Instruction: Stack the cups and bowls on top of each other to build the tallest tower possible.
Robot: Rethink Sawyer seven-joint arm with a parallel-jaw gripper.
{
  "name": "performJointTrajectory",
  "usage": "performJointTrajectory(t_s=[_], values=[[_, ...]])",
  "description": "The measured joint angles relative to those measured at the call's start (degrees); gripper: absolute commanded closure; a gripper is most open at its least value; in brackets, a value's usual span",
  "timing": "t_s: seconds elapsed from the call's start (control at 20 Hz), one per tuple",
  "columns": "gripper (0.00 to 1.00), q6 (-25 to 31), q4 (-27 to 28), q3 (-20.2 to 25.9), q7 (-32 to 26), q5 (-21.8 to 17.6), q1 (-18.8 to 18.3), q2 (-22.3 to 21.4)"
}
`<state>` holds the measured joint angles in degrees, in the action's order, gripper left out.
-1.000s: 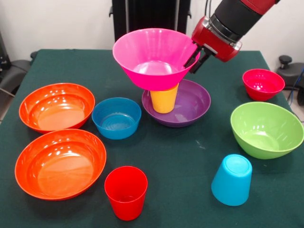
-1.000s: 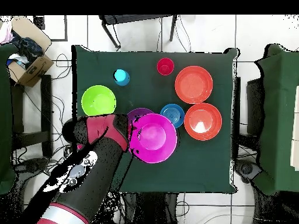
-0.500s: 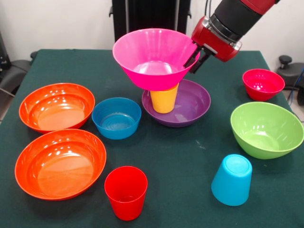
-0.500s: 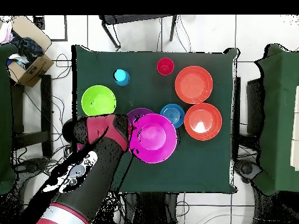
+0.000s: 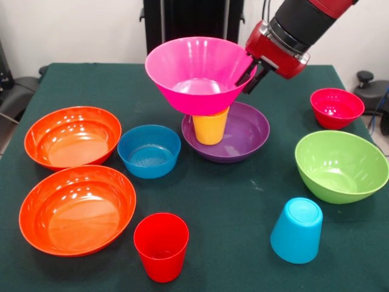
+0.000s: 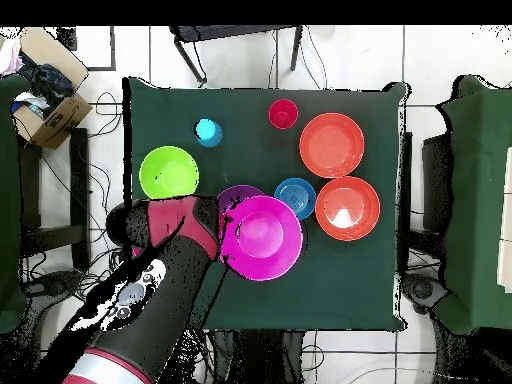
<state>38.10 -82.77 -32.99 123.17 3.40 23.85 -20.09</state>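
Note:
My gripper is shut on the right rim of the large magenta bowl. The bowl is held upright in the air near the yellow cup, which stands in the wide purple bowl. In the overhead view the magenta bowl hides the cup and most of the purple bowl. Two orange bowls lie at the left with the small blue bowl beside them. The red cup stands upright at the front. The light blue cup stands upside down.
The lime green bowl and the small crimson bowl sit at the right side of the green table. A cardboard box stands off the table in the overhead view.

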Motion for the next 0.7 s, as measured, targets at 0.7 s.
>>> performJointTrajectory(t_s=[0.7], values=[[1.0,0.0,0.0,0.0,0.0,0.0,1.4,0.0]])
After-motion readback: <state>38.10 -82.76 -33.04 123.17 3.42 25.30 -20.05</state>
